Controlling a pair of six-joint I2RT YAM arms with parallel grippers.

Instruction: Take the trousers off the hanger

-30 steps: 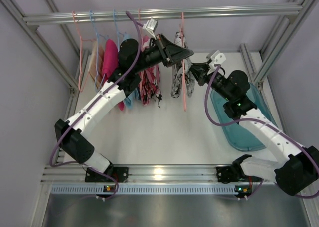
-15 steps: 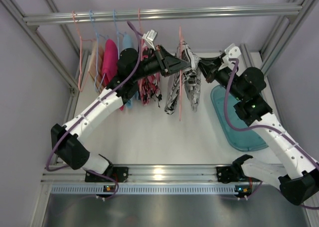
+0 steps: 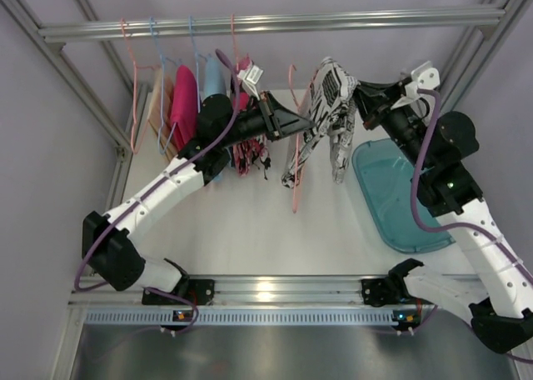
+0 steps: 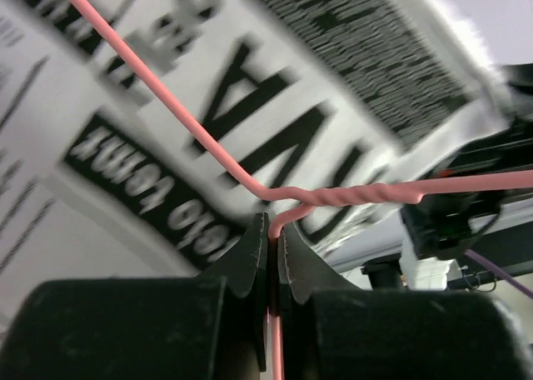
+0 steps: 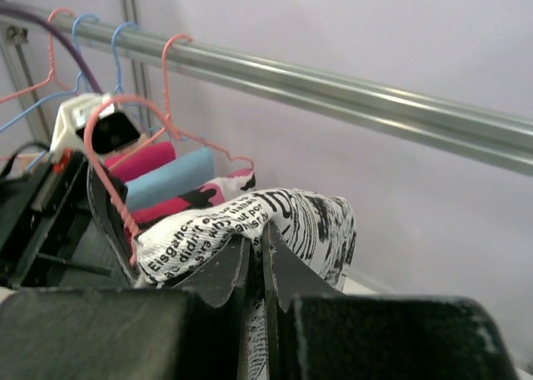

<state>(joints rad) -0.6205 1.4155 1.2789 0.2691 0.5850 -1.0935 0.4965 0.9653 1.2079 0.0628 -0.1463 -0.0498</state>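
Left fingers [image 4: 250,259] are pinched tight on the neck of the pink hanger [image 4: 350,194], right fingers [image 5: 223,282] clamped on the comic-print trousers [image 3: 330,105], upper middle of the top view. If the cloth snags, the hanger probably twists out of that skinny grip.

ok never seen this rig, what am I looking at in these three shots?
Two robot arms are bolted at the near edge of a table. The wide picture looks down from above and behind them; the other two come from a camera on each wrist. The left gripper is shut on the neck of a pink hanger. The right gripper pinches the comic-print trousers draped over that hanger. More garments hang from the rail, and a teal tray lies on the table.
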